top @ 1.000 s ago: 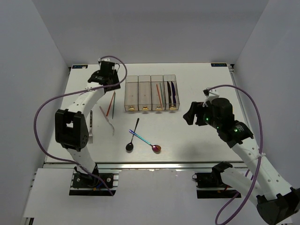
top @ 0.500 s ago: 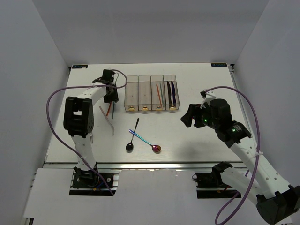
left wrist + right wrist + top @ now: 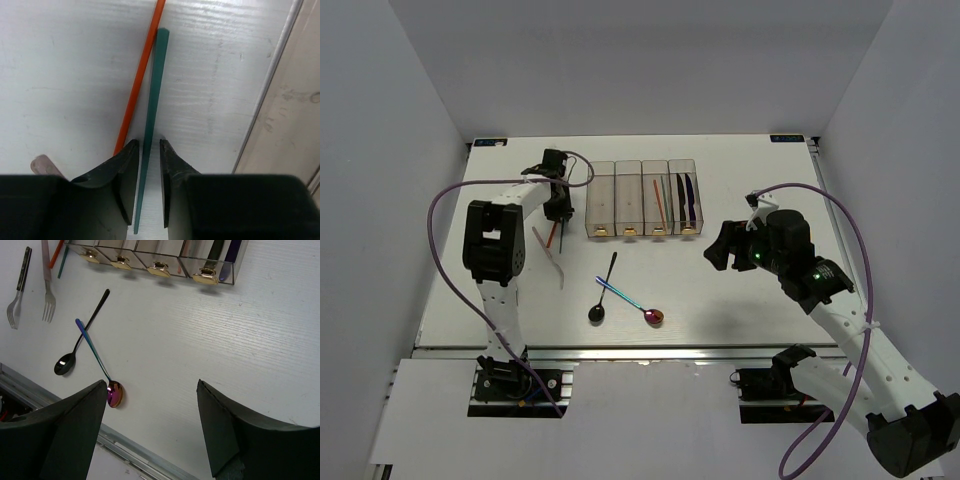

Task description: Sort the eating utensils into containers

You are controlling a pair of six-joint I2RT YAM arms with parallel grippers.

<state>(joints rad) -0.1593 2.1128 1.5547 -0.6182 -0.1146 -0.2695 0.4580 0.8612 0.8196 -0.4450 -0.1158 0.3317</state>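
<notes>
My left gripper (image 3: 558, 205) is low over the table left of the containers (image 3: 641, 198). Its jaws (image 3: 149, 144) are narrowly open and straddle a green chopstick (image 3: 155, 90), with small gaps on both sides. A red chopstick (image 3: 142, 70) lies just left of it, outside the jaws. A black spoon (image 3: 603, 290) and an iridescent-red spoon (image 3: 632, 302) lie crossed at mid-table, also in the right wrist view (image 3: 82, 337) (image 3: 97, 360). My right gripper (image 3: 720, 247) hovers open and empty (image 3: 152, 390) right of the spoons.
Two forks lie left of the spoons, a pale one (image 3: 553, 258) and one near the left arm (image 3: 514, 275). The rightmost bin holds dark knives (image 3: 688, 198); the one beside it holds chopsticks (image 3: 661, 200). The table's front rail (image 3: 150, 460) is well in front of my right gripper.
My left arm has moved down beside the bins. Its gripper now sits at the chopsticks beside the bins. My right gripper has edged slightly left.
</notes>
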